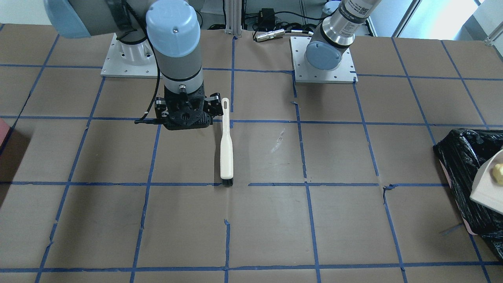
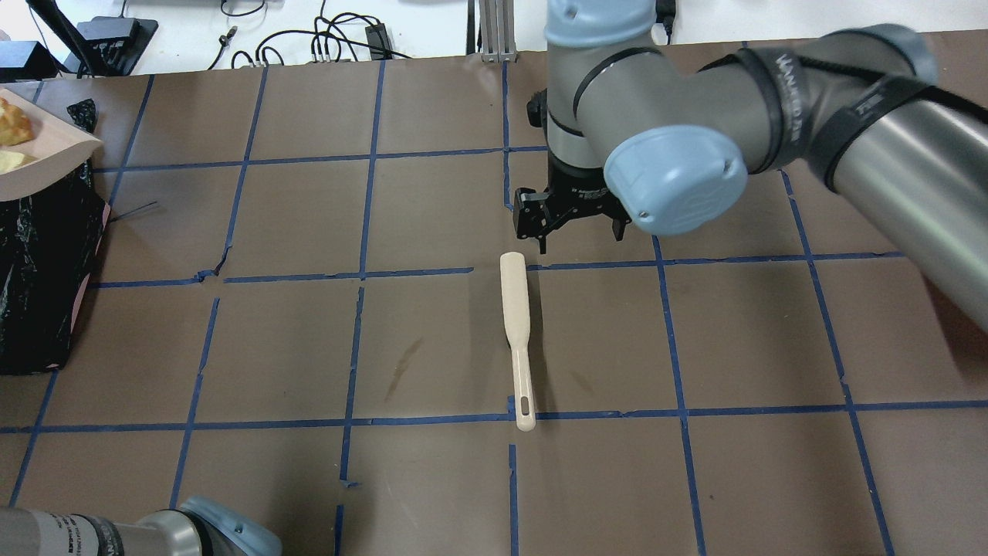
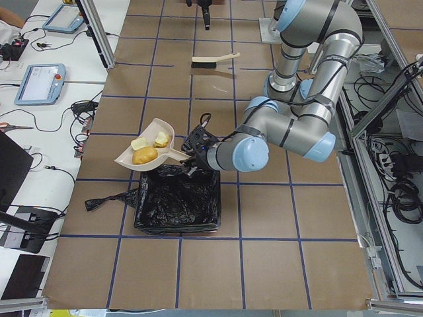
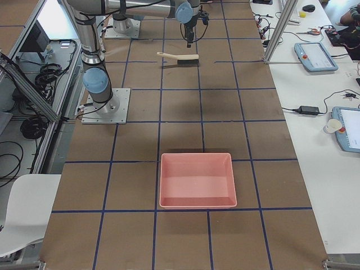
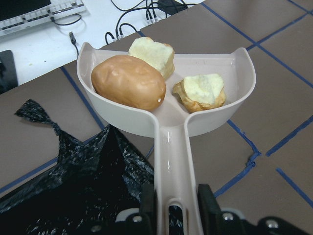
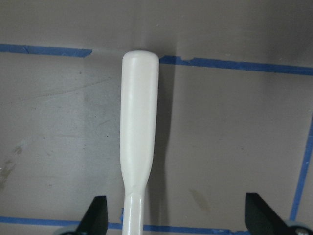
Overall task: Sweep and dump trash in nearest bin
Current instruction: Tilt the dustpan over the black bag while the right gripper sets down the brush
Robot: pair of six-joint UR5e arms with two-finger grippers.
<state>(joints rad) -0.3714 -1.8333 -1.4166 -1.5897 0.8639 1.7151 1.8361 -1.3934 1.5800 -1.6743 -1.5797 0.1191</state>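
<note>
Trash [image 5: 128, 82] likely light, loose, prone to roll: tip rigid dustpan [image 5: 244, 73] slowly over bin [image 5: 73, 186]. Left jaws clamp its handle; right jaws wide above brush [image 6: 139, 122].

Even overhead light washes the brown worktop [image 1: 338, 220]; daylight blows out the front view's top right corner. The brush [image 2: 515, 301] throws a soft shadow, the bin [image 1: 459, 157] liner glints, and the wrist views blur at their lower edges.
</note>
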